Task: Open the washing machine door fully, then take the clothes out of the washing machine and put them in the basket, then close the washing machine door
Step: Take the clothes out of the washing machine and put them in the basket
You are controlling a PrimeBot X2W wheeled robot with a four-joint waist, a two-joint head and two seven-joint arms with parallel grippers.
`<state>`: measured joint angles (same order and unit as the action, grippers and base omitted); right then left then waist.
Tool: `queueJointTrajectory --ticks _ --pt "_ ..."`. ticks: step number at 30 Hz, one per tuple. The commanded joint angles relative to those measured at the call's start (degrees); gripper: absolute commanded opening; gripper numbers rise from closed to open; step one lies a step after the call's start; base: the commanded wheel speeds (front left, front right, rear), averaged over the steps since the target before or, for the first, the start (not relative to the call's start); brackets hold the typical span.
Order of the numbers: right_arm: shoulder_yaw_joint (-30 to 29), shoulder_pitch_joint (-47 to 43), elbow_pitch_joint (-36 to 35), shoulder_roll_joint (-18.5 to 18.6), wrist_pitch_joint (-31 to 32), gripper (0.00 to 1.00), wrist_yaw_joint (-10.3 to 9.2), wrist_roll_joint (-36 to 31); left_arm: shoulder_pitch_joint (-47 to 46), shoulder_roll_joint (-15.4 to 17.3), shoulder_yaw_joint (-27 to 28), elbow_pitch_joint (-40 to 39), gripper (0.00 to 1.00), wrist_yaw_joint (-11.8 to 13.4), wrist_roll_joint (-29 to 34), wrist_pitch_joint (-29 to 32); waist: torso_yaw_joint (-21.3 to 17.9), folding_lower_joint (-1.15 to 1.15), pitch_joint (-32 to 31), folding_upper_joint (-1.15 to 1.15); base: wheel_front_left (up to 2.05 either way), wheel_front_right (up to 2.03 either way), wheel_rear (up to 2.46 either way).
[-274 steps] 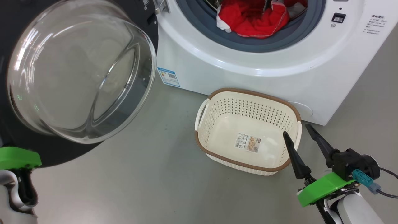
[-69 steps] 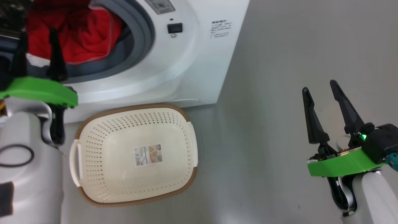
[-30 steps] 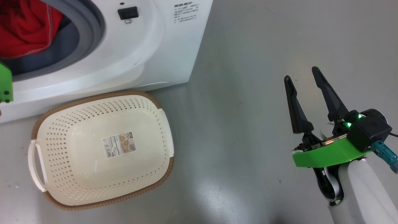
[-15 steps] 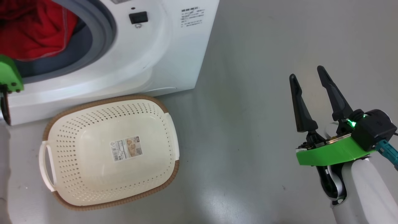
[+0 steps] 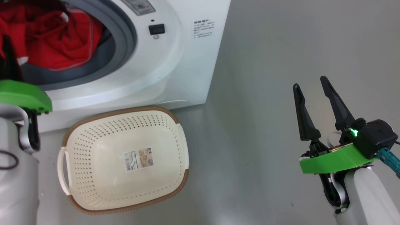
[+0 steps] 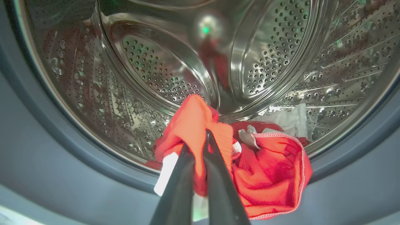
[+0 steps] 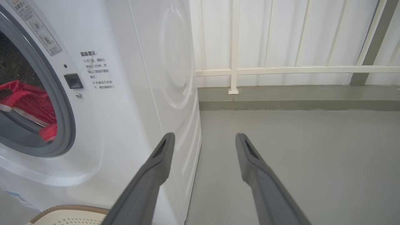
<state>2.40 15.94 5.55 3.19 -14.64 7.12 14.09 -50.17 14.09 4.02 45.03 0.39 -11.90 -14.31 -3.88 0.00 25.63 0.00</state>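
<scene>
Clearly left gripper (image 6: 197, 140) was clamped on thin fold of red fabric clothes (image 6: 272, 178) inside white front-loader washing machine (image 5: 187, 62); fold could slip out, missing cream perforated basket (image 5: 125, 111); right gripper (image 5: 309, 82) gaped empty.

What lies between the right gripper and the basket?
Bare grey floor separates the open right gripper from the basket, as the head view shows.

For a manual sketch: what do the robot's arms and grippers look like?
The left gripper and right gripper each have two tapered dark fingers on a green wrist plate atop a pale forearm. On the right sit a black module with a green light and a teal plug; the left forearm bears a black ring mark.
</scene>
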Motion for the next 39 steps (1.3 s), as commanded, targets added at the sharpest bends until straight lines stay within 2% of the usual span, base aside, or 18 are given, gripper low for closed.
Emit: queueJointTrajectory --ticks 1,8,21,28,39 --pt "0.8 -1.0 -1.2 -0.2 -0.4 1.0 0.36 -0.1 1.9 2.4 1.8 -3.0 0.0 -0.2 -0.2 -0.7 0.8 0.0 -1.5 0.0 0.0 0.0 0.0" --pt "0.8 -2.5 -0.8 -0.1 -0.4 1.0 0.36 0.0 8.6 0.5 2.8 -11.9 0.0 -1.3 -0.3 -0.7 1.6 0.0 -5.7 0.0 0.0 0.0 0.0" --pt "0.3 -5.9 -0.5 0.1 -0.4 1.0 0.36 0.3 20.1 -2.3 1.9 -28.8 0.0 -0.8 0.6 -0.5 3.0 0.0 -12.2 0.0 0.0 0.0 0.0" --pt "0.0 -7.6 -0.5 0.2 -0.4 1.0 0.36 0.3 25.2 -2.6 0.3 -38.6 0.0 0.8 2.2 2.5 3.4 0.0 -14.8 0.0 0.0 0.0 0.0" --pt "-0.8 -10.0 -0.9 0.2 -0.4 1.0 0.36 0.3 31.3 -4.2 -1.4 -52.0 0.0 1.6 1.4 7.6 4.1 0.0 -17.9 0.0 0.0 0.0 0.0"
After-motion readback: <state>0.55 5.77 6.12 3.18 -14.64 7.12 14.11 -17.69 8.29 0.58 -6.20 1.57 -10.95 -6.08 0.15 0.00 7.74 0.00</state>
